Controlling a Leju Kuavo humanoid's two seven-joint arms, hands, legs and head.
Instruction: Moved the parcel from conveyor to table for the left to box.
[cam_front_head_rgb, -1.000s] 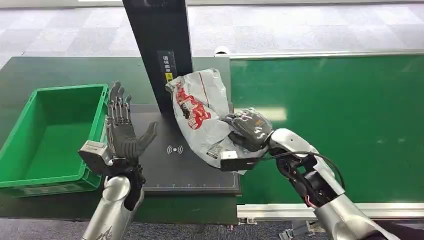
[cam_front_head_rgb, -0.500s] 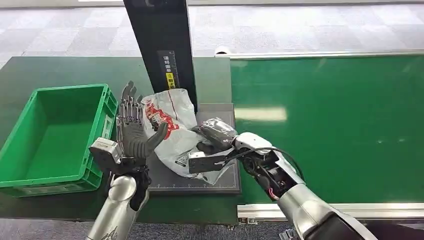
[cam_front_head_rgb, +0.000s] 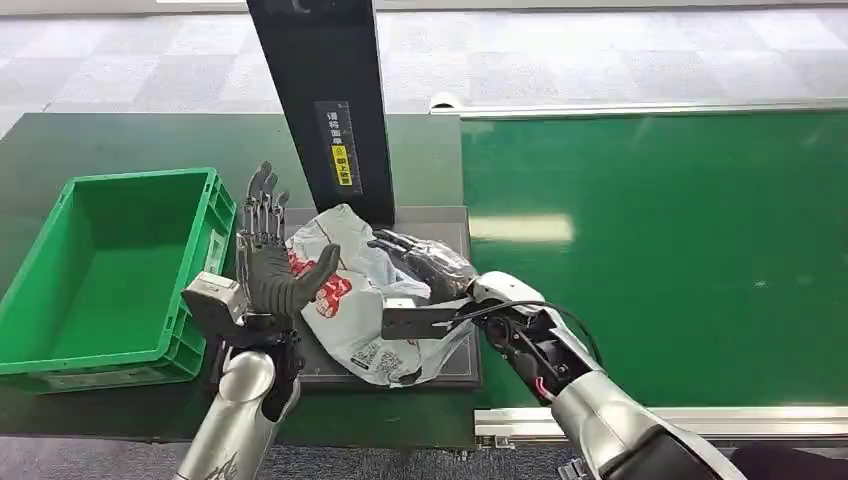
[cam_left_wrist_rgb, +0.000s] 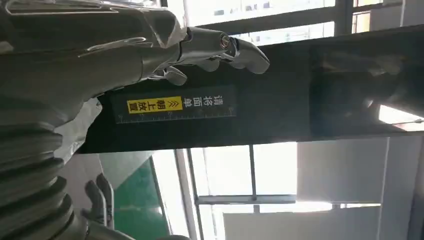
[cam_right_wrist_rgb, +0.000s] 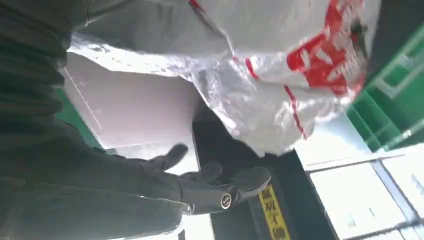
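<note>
The left robot hand (cam_front_head_rgb: 268, 265) stands upright at the near left of the dark scanner pad (cam_front_head_rgb: 440, 365), fingers spread and extended, thumb angled toward the parcel (cam_front_head_rgb: 360, 300); it holds nothing, and whether the thumb touches the bag cannot be determined. The right robot hand (cam_front_head_rgb: 425, 262) lies against the far right side of the parcel with fingers extended and apart; in the right wrist view the fingers (cam_right_wrist_rgb: 210, 187) are splayed beside the crumpled plastic (cam_right_wrist_rgb: 280, 85) without closing on it. The wrist camera block partly hides the contact area, so contact between palm and bag cannot be confirmed. The parcel, a grey plastic bag with red print, rests on the scanner pad on the surface (cam_front_head_rgb: 90, 140), between both hands; its near edge reaches the pad's front edge. The green crate (cam_front_head_rgb: 60, 340) sits just left of the left hand. The black scanner post (cam_front_head_rgb: 320, 90) rises behind the parcel, top cut off. The green conveyor (cam_front_head_rgb: 680, 250) extends right.
</note>
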